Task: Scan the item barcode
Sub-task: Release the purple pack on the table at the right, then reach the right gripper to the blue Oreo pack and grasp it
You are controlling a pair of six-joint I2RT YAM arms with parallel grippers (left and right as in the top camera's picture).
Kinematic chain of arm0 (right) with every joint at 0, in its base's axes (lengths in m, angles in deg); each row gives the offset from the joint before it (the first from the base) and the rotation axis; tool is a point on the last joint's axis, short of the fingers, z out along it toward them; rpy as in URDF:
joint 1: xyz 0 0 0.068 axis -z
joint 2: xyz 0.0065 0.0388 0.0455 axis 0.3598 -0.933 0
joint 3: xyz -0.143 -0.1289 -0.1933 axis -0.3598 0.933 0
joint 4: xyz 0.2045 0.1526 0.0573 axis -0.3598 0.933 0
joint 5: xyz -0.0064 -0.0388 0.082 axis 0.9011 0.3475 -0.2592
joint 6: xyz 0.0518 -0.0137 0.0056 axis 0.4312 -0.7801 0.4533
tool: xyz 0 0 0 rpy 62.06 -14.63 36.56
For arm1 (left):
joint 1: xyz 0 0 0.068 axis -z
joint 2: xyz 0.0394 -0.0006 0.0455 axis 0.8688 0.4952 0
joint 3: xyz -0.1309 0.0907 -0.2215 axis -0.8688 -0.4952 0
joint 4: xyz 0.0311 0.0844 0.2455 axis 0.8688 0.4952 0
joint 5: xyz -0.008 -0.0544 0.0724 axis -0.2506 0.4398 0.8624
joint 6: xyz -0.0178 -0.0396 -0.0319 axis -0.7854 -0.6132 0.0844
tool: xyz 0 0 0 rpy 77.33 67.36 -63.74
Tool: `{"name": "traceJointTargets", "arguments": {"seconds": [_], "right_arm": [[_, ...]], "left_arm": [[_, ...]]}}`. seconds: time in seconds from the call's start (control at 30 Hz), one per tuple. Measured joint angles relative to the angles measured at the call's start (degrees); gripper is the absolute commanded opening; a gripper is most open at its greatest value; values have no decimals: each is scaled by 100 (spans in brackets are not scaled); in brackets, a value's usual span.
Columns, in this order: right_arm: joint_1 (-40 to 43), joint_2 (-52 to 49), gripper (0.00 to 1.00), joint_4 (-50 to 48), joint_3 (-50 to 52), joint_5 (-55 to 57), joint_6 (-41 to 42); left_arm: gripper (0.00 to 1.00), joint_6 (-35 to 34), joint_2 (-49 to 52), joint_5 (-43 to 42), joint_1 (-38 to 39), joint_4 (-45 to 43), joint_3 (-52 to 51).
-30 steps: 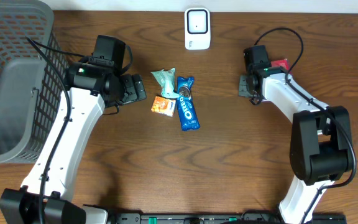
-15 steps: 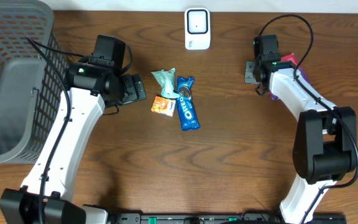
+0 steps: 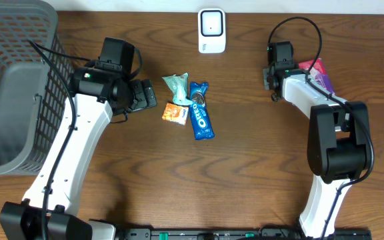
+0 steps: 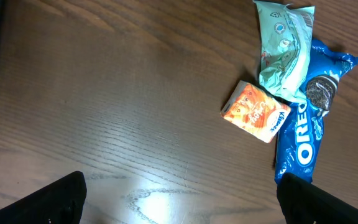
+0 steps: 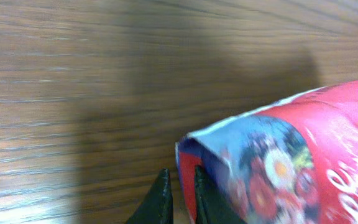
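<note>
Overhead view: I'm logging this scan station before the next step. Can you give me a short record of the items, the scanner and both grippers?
scanner: white unit, far edge, centre
snack pile: Oreo pack, mint green packet and orange packet, clustered mid-table
red packet: far right, by the right gripper
left gripper: open, empty, beside the pile
right gripper: fingers nearly together at the red packet's edge; grip unclear
basket: grey mesh, far left

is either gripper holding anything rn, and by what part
The right gripper pinches the glossy red and blue snack packet by its crimped end edge. The left gripper is open, holding nothing.
</note>
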Motion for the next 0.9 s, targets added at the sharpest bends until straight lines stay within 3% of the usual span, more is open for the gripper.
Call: {"name": "traceJointTargets", "arguments": {"seconds": [0.2, 0.3, 0.47, 0.5, 0.53, 0.57, 0.63, 0.9], "right_arm": [[256, 0, 27, -15, 0, 876, -98], [278, 0, 50, 52, -52, 1307, -109], [127, 2, 62, 391, -367, 1711, -92], [90, 2, 70, 509, -426, 1696, -59], [39, 11, 94, 658, -503, 1633, -24], [0, 20, 99, 822, -566, 1488, 9], [-70, 81, 99, 1134, -658, 1003, 92], [-83, 417, 99, 2140, -820, -3405, 177]], "left_arm": [[98, 0, 0, 0, 0, 0, 0], [98, 0, 0, 0, 0, 0, 0], [98, 0, 0, 0, 0, 0, 0], [98, 0, 0, 0, 0, 2, 0], [98, -2, 0, 0, 0, 0, 0], [98, 0, 0, 0, 0, 0, 0], [98, 0, 0, 0, 0, 0, 0], [98, 0, 0, 0, 0, 0, 0]]}}
